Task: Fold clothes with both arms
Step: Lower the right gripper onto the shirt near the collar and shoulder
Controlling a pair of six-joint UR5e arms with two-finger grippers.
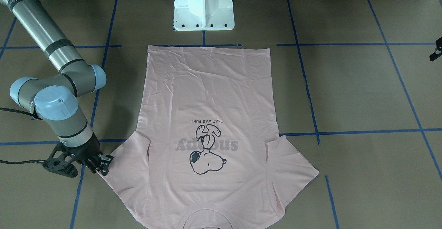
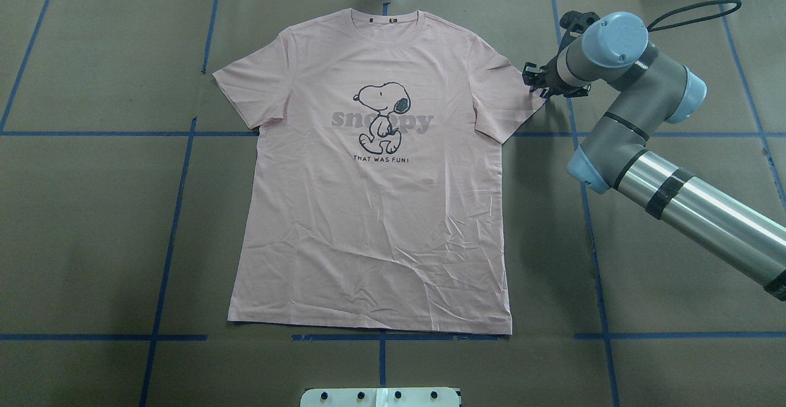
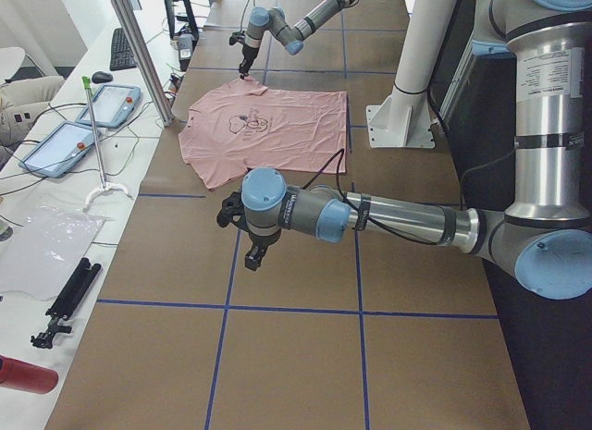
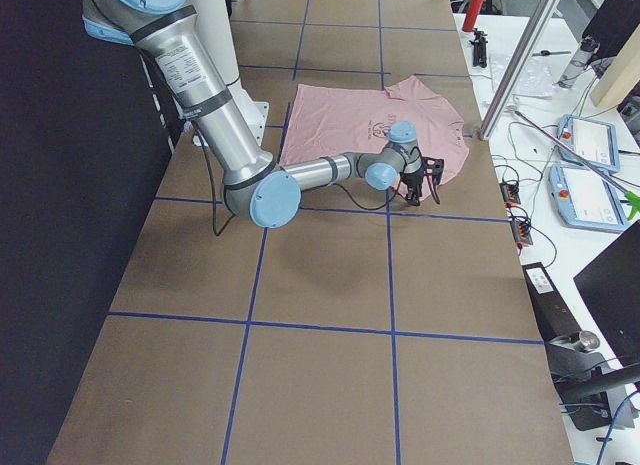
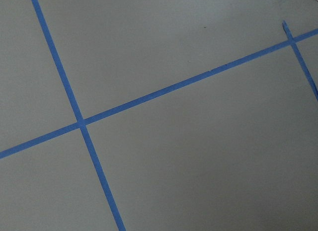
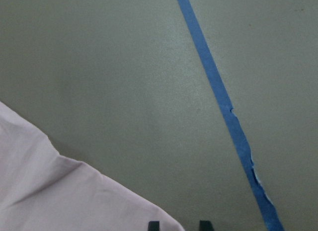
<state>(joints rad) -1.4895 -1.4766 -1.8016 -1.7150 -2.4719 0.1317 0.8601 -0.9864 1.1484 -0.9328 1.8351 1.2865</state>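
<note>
Right pincer [image 2: 532, 80] parted beside T-shirt [image 2: 368, 223] sleeve; left pincer [image 3: 252, 261] side-on, state indiscernible

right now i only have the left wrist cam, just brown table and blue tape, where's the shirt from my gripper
Observer: The T-shirt lies flat, print up, mid-table. The left gripper hangs over bare table on the robot's left, clear of the shirt.
Operator: ok and the right gripper
Observer: The right gripper is at the tip of the sleeve on the robot's right.
Operator: holding it?
Observer: It doesn't look so. In the right wrist view its fingertips stand apart at the sleeve's edge, and no cloth is lifted.
</note>
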